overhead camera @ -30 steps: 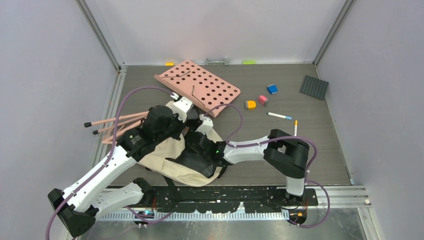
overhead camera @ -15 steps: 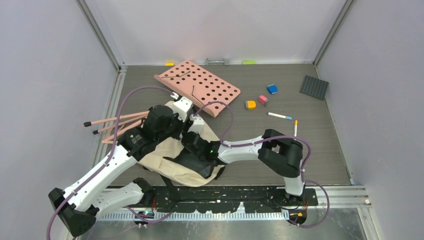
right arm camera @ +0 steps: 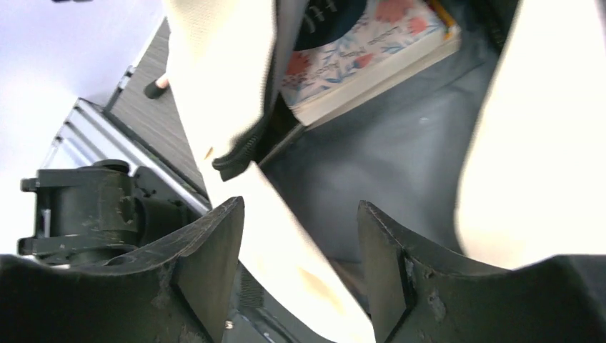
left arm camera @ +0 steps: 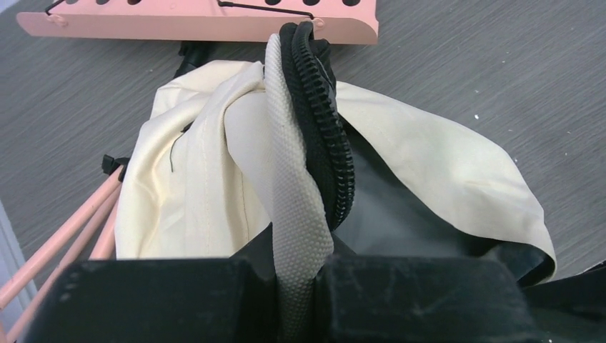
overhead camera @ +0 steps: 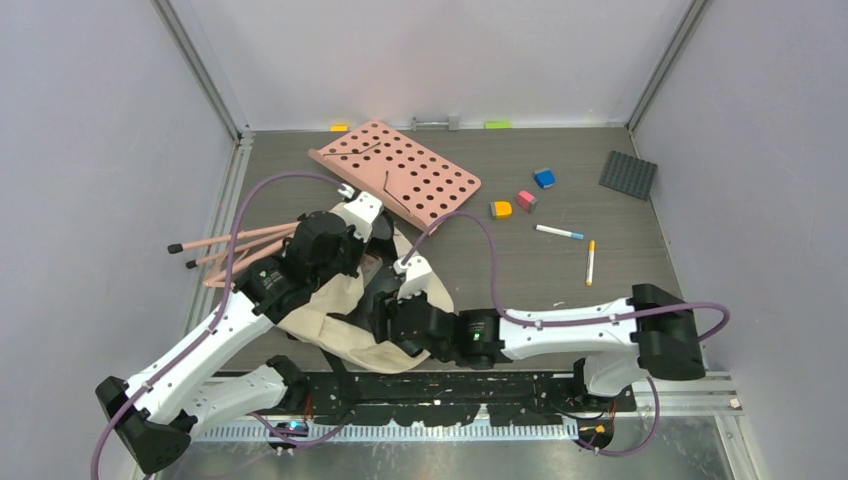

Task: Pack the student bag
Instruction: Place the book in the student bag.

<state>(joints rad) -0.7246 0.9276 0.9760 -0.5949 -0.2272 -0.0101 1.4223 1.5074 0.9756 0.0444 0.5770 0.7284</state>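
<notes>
The left fingers (left arm camera: 143, 300) clench the zipper rim of the student bag (left arm camera: 443, 171) (near the bench's front edge). The right fingers (right arm camera: 207, 264) stand apart at its mouth, grasping nothing.

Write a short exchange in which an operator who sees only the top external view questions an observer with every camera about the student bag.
Operator: Is the student bag held open? The arms block my view.
Observer: Yes, the left gripper is shut on its zipper rim.
Operator: Is anything packed?
Observer: A floral notebook lies inside, on the grey lining.
Operator: And the other arm?
Observer: The right gripper is open and aimed into the bag.
</notes>
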